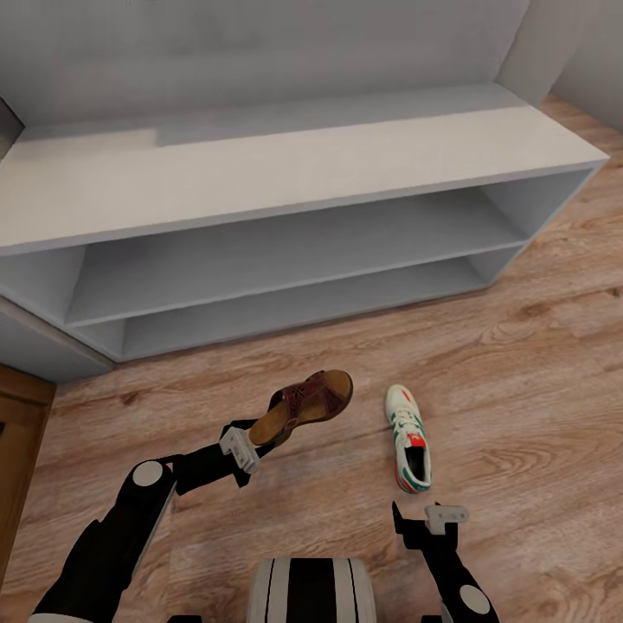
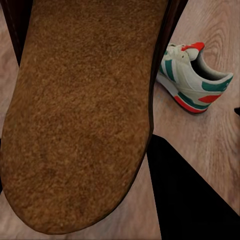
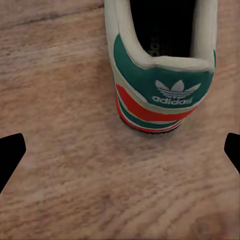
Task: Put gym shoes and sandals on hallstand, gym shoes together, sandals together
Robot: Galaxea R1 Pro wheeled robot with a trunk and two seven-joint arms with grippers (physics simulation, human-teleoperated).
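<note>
the hallstand (image 1: 260,173) spans the far side of the head view, a pale grey bench with two long open shelves — no shoe rests on any part of it that is in frame, so by my reading nothing has been placed yet. in front of it runs the corridor floor (image 1: 536,363), light wood plank.

the left gripper (image 1: 264,437) holds one sandal (image 1: 303,405) up off the floor by its heel end, toe pointing mostly to the right; the fingers are closed on it, and in the left wrist view its brown fuzzy sole (image 2: 85,115) sits right against the camera. one gym shoe (image 1: 407,437) lies on the floor just right of the raised sandal, toe toward the rack, heel toward the robot.

the right gripper (image 1: 414,524) hangs just behind that shoe's heel, and the right wrist view looks straight at the heel (image 3: 160,75) with the two dark fingertips (image 3: 11,155) spread wide at the frame's edges, nothing between them.

judging from this, the task is at its first delivery: this sandal needs carrying to the rack, the gym shoe comes after, and the second sandal and second gym shoe are not in sight here.
</note>
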